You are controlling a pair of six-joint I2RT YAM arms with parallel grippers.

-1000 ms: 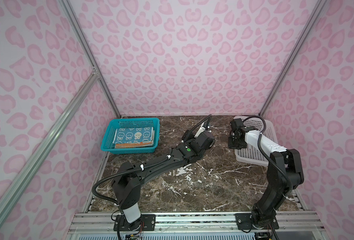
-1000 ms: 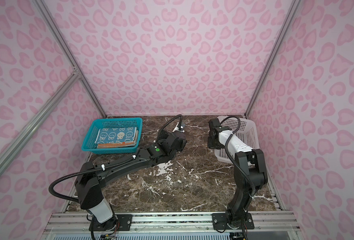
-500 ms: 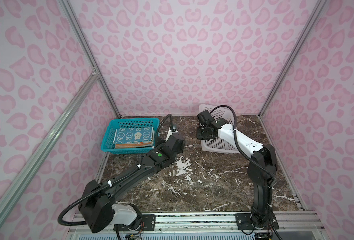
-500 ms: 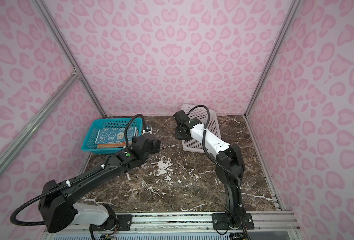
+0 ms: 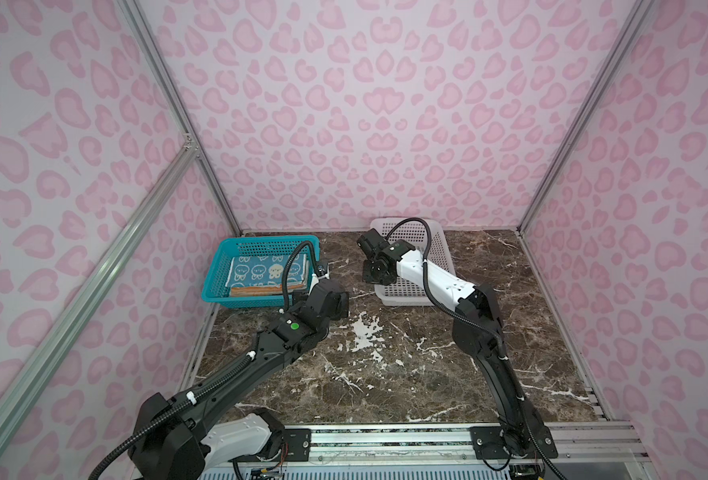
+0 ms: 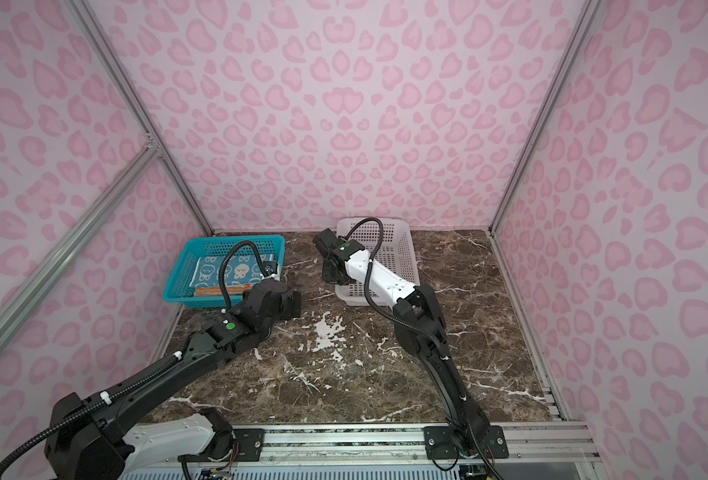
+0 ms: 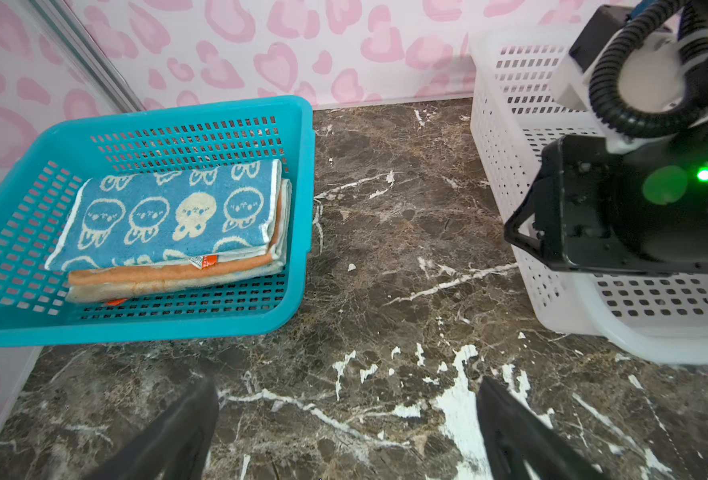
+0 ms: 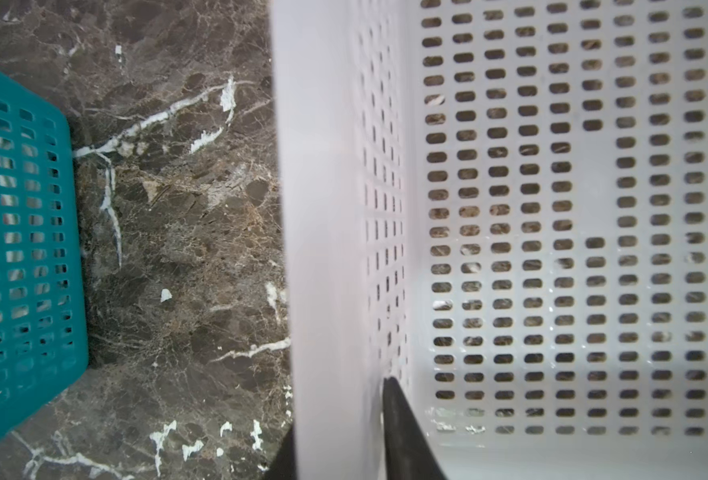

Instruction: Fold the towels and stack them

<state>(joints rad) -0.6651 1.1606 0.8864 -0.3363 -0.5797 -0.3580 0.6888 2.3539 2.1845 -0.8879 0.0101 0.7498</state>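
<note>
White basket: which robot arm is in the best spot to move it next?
Probably the right. The right gripper has a finger on each side of one wall of the white basket. The left gripper hangs open over the table, nearer the teal basket holding the stacked towels.

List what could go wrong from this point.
1. The right gripper straddles the wall of the white basket; lifting away askew could drag or tip it.
2. The open left gripper sits near the teal basket; a swing could bump it and shift the stacked towels.
</note>
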